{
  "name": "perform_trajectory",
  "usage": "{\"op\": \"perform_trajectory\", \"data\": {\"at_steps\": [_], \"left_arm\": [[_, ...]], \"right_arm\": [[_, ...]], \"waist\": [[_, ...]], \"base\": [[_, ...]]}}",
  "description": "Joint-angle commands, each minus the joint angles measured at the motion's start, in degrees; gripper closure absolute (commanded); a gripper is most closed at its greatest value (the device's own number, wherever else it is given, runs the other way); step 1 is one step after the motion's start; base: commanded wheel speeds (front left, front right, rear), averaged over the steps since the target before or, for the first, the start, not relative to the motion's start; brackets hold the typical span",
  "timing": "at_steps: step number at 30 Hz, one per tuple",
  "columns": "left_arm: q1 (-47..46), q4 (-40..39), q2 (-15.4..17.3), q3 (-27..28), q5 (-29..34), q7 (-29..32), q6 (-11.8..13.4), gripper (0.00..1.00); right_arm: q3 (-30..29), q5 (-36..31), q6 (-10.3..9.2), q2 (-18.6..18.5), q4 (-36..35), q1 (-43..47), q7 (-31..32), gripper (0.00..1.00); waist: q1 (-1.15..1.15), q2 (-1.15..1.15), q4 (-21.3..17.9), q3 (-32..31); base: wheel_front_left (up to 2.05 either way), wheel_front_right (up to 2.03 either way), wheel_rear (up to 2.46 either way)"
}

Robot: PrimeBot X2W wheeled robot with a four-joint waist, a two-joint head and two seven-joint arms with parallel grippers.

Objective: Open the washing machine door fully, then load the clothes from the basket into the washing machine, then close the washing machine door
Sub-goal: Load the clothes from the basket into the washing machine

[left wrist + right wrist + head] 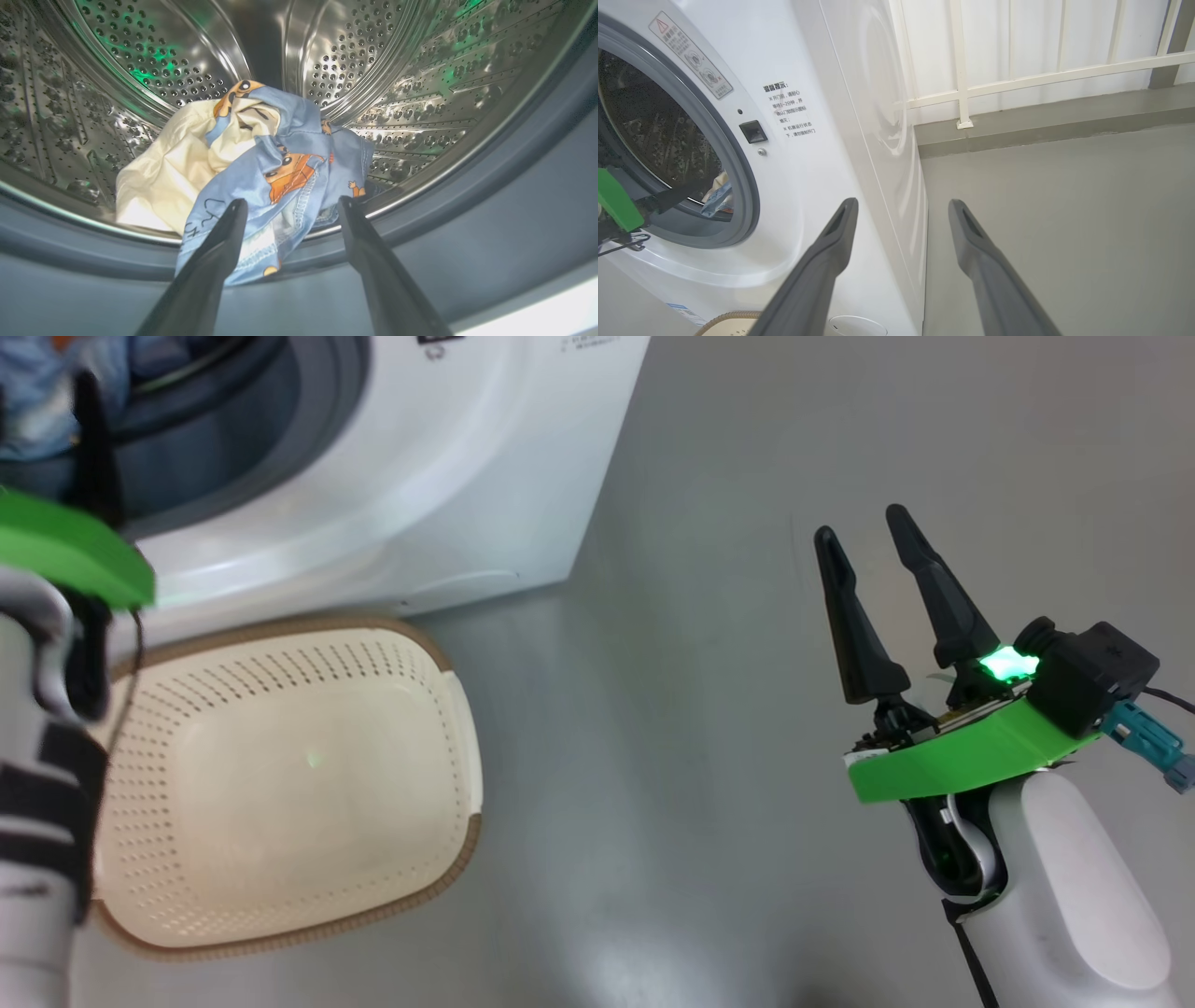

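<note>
The washing machine (420, 476) fills the head view's 11 o'clock, and the cream basket (187, 709) sits just before it at 8 o'clock. The clothes (280, 154), blue fabric with orange cartoon prints around a cream piece, lie at the steel drum's (373, 70) front lip and drape over the grey seal (467, 210). The left gripper (292, 201) points into the drum with its fingers spread to either side of the hanging cloth, pinching nothing. The right gripper (862, 525), at 3 o'clock over the grey floor (700, 709), is also spread and empty. On the machine's front are a red-triangle warning sticker (691, 56) and small Chinese print headed "温馨提示" (789, 112), too small to read further.
</note>
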Motion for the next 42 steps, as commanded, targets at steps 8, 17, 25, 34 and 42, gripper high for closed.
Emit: {"op": "perform_trajectory", "data": {"at_steps": [8, 17, 25, 34, 42], "left_arm": [[12.6, -11.7, 0.9, 4.7, 2.1, -0.4, 1.1, 0.00], [25.6, -19.8, -0.9, 7.3, 3.0, -0.4, 1.5, 0.00], [39.0, -28.6, -3.0, 10.0, 4.0, -0.4, 3.1, 0.00], [48.1, -35.8, -4.8, 10.6, 4.6, -0.4, 4.5, 0.00], [53.2, -40.0, -5.3, 10.7, 4.2, -0.3, 5.6, 0.00]], "right_arm": [[0.6, 0.9, 0.09, -1.2, -0.6, 2.8, -0.3, 0.00], [0.7, 1.3, 0.09, -2.5, 0.2, 5.0, -0.3, 0.00], [1.6, 2.3, 0.09, -3.7, 1.8, 9.1, -0.3, 0.00], [1.8, 3.1, 0.09, -4.6, 2.7, 13.0, -0.3, 0.00], [1.3, 3.8, 0.09, -5.6, 2.7, 14.7, -0.3, 0.00]], "waist": [[0.00, 0.00, 2.5, -6.7], [0.00, 0.00, 4.5, -13.7], [0.00, 0.00, 6.8, -21.8], [0.00, 0.00, 8.6, -26.7], [0.00, 0.00, 9.3, -28.6]], "base": [[0.00, 0.00, 0.00], [0.00, 0.00, 0.00], [0.00, 0.00, 0.00], [0.00, 0.00, 0.00], [0.00, 0.00, 0.00]]}}
